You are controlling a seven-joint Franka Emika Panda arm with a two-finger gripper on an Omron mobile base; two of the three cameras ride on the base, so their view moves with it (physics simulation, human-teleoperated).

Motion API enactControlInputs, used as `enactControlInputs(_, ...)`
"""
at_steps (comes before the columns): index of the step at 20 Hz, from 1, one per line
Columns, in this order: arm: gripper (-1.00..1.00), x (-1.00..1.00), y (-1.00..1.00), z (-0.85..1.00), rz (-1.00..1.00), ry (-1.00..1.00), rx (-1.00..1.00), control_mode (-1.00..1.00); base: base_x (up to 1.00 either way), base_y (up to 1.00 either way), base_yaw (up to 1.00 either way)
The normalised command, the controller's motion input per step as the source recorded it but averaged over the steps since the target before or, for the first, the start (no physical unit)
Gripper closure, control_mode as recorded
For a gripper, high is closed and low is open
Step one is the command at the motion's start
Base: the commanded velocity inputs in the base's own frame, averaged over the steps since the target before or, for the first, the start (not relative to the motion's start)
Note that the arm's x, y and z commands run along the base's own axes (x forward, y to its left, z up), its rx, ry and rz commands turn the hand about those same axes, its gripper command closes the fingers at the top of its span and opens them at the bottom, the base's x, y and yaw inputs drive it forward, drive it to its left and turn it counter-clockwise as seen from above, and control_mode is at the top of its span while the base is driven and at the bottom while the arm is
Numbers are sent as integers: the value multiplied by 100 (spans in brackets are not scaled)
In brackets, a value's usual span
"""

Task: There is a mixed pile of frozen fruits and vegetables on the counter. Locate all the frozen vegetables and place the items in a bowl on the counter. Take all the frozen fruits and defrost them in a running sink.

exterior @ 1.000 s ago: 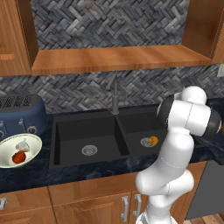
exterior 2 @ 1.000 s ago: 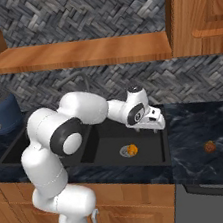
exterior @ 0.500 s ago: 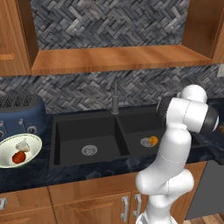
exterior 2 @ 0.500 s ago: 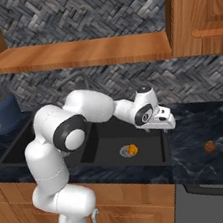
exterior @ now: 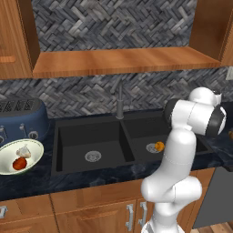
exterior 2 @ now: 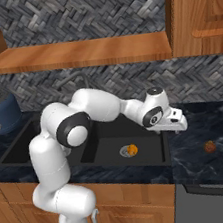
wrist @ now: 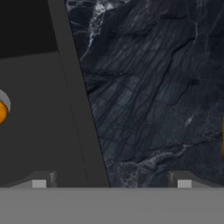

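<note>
Since a second ago the gripper (exterior 2: 180, 123) has swung further to the right, off the right basin and out over the sink's right rim toward the open counter (exterior 2: 217, 163); nothing else has shifted.

One orange fruit (exterior 2: 132, 150) sits on the drain of the right basin of the sink (exterior: 104, 136). A small brown, onion-like item lies on the counter to the right of the sink, well apart from the fruit. At the far left the bowl (exterior: 9, 166) rests on the counter in front of a blue toaster (exterior: 20, 120), with the red tomato-like ball (exterior: 18, 164) and the pale garlic-like bulb (exterior: 23, 153) inside it, just beside each other.

From the right base view the arm reaches forward and right, forearm nearly level, hand turned downward over the rim. Its jaws stand wide apart with nothing between them; the hand view shows both tips at the bottom, one over the basin's edge, one over the marbled stone.

In the left base view the robot's own upper arm mostly hides the hand, and the counter item is cut off at the right edge. In the hand view the basin fruit is cut off at the left edge, and a thin orange sliver at the right edge is probably the counter item.
</note>
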Motion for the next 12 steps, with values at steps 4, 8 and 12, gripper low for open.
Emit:
enactControlInputs(4, -100, -15, -35, 0, 0, 0, 0, -100, 0, 0, 0)
enactControlInputs(8, -100, -12, -31, 0, -1, 0, 0, -100, 0, 0, 0)
enactControlInputs(12, -100, -3, -25, 2, 0, 0, -1, -100, 0, 0, 0)
